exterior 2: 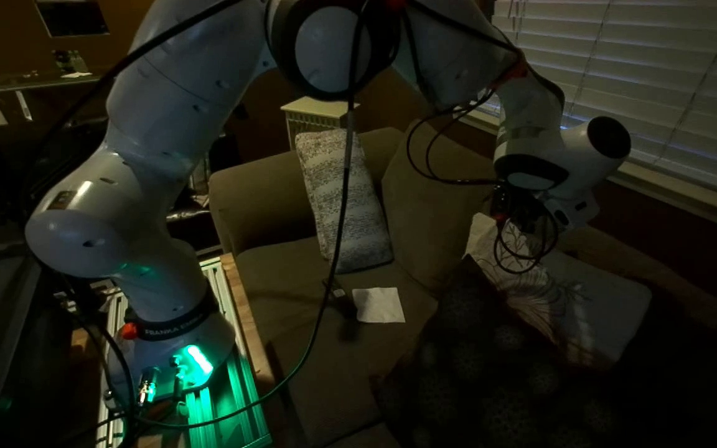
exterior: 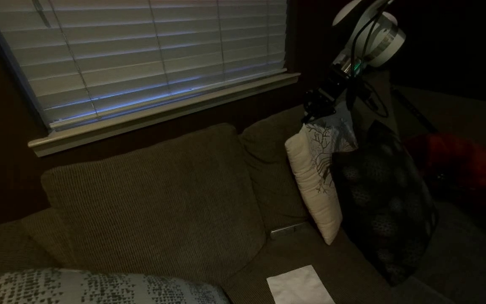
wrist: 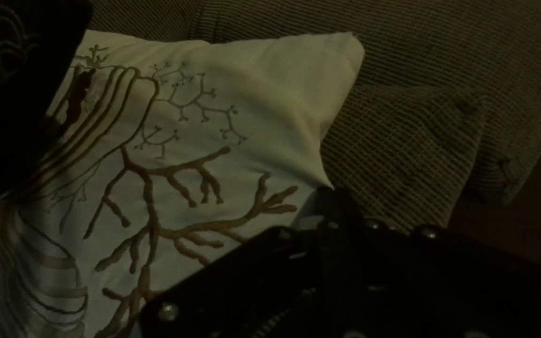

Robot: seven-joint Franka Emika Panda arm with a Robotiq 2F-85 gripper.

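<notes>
A white pillow (wrist: 251, 103) with brown coral-like branches printed on it leans against the couch back. In the wrist view my gripper (wrist: 332, 190) is shut, with the pillow's edge pinched between its fingertips; the fabric draws into folds toward that spot. An exterior view shows the gripper (exterior: 305, 119) at the top of the white pillow (exterior: 314, 185), which stands on its edge, tilted. The fingertips are hard to make out in both exterior views. Against the white pillow rests a dark pillow (exterior: 386, 202) with pale round motifs, covering part of its printed face.
Behind the pillows stand couch back cushions (exterior: 154, 202), under a window sill (exterior: 163, 114) and blinds (exterior: 141, 50). A white paper square (exterior 2: 378, 305) lies on the seat. A grey patterned pillow (exterior 2: 346, 199) leans at the couch's far end. Red cloth (exterior: 462, 164) lies beyond the dark pillow.
</notes>
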